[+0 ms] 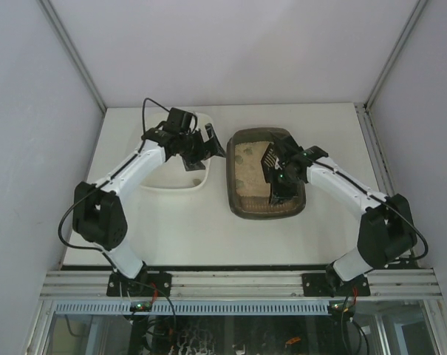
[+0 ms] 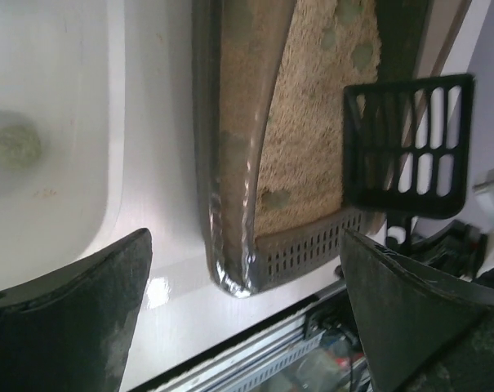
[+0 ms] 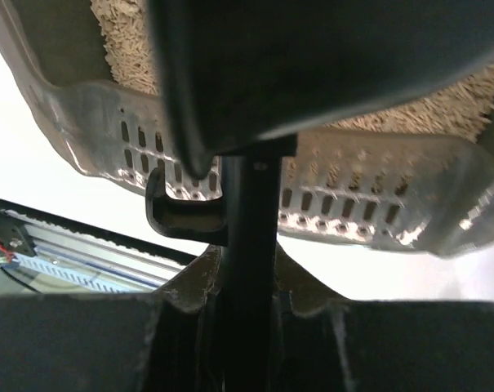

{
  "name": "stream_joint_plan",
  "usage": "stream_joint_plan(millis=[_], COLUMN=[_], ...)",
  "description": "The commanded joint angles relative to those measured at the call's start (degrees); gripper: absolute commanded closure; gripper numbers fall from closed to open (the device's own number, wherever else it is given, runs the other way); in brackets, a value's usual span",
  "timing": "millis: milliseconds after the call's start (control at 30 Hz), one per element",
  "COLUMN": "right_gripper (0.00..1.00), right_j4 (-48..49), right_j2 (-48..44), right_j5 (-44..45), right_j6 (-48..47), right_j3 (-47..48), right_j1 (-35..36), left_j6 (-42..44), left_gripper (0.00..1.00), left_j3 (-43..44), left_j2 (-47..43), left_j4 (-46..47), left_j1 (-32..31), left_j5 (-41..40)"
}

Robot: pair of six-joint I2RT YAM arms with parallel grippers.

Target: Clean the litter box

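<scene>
Sitting right of centre on the bench (image 1: 179, 229), the litter box (image 1: 231, 185) holds beige litter (image 2: 312, 122) dotted with grey-green clumps (image 2: 275, 198), and we see a black slotted scoop (image 1: 269, 157) over its far half. Our right hand (image 1: 280, 185) is clenched on the scoop's handle above the box's near end. Our left hand (image 1: 207, 146) hangs released, fingers spread wide, over the right rim of the white tray (image 1: 175, 185) just beside the box, where a lone lump (image 2: 14, 147) lies.
</scene>
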Motion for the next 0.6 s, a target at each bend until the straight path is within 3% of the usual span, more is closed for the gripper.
stream_joint_plan(millis=[0,200,567], right_gripper=[1.00,1.00,1.00], right_j4=[6.2,9.2,10.3], right_j2=[3.9,13.1,23.4], right_j5=[-7.7,-15.9,-19.8], right_j6=[0.2,-0.3,-0.8], right_j3=[2.3,7.1,14.5], right_j1=[-1.9,-4.6,-5.6], left_j6=[-9.9,-20.6,-24.1], left_gripper=[0.00,0.00,0.00], left_j3=[1.9,1.3,4.3], left_j2=[3.4,8.7,14.4], left_j4=[6.9,13.2,17.3], left_j1=[-0.6,-0.9,-1.7], left_j5=[-2.4,1.5,3.0])
